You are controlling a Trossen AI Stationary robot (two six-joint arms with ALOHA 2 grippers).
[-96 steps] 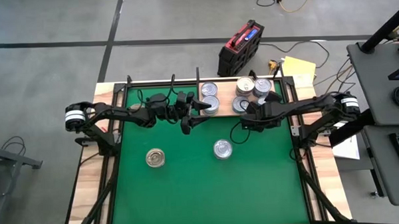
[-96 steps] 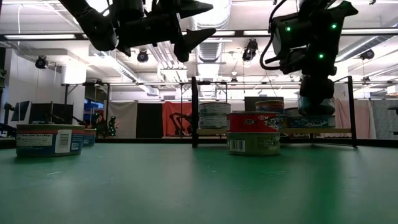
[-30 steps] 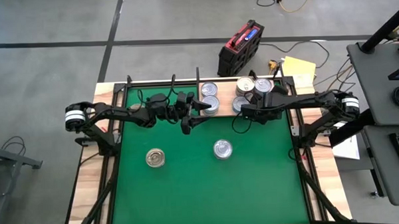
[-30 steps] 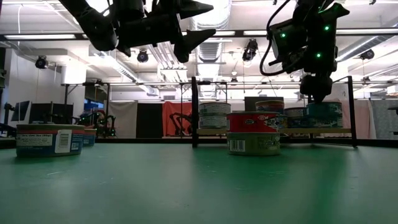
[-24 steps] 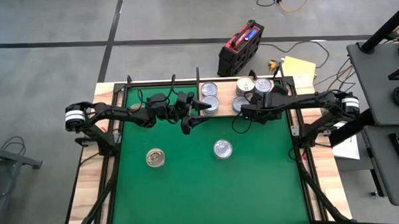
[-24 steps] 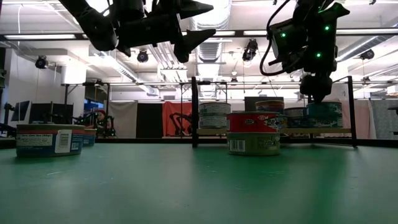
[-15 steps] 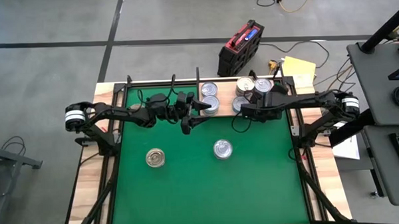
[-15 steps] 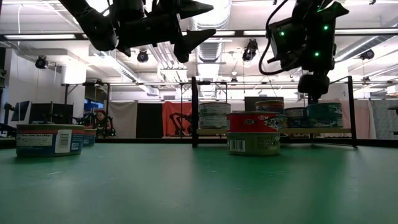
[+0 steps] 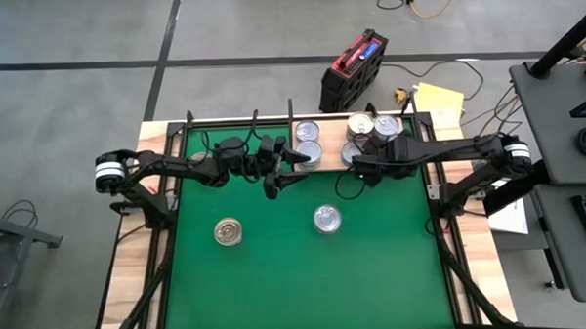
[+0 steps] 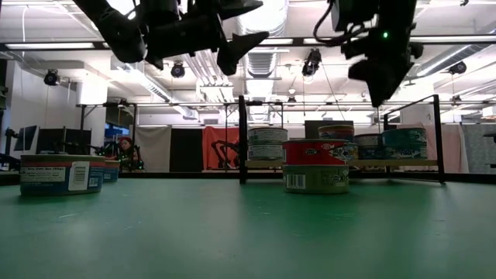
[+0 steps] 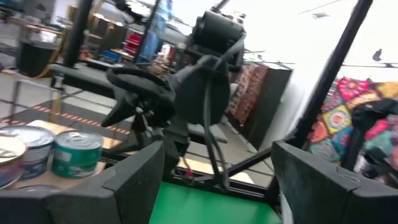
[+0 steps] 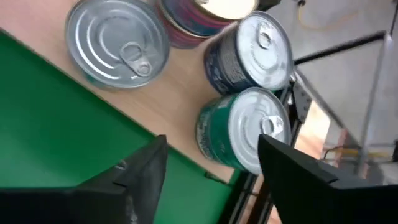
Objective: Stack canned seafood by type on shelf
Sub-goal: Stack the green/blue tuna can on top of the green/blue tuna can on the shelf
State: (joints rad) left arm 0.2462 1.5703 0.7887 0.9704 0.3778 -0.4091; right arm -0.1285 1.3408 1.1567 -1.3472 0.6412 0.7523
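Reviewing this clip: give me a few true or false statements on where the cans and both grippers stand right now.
1. Four cans sit on the green mat, off the shelf. True.
2. The right gripper holds a can. False: it is empty, above the shelf's cans.
3. The left gripper hangs over the mat with open jaws. True.
4. The shelf is bare. False: several cans stand on it.

Bright ceiling strips (image 10: 70, 46) are flooding the low view, silhouetting both arms. Glare is bouncing off the silvery can lids (image 12: 118, 43) (strongest in the right wrist view). The left wrist view is looking soft and blurred.
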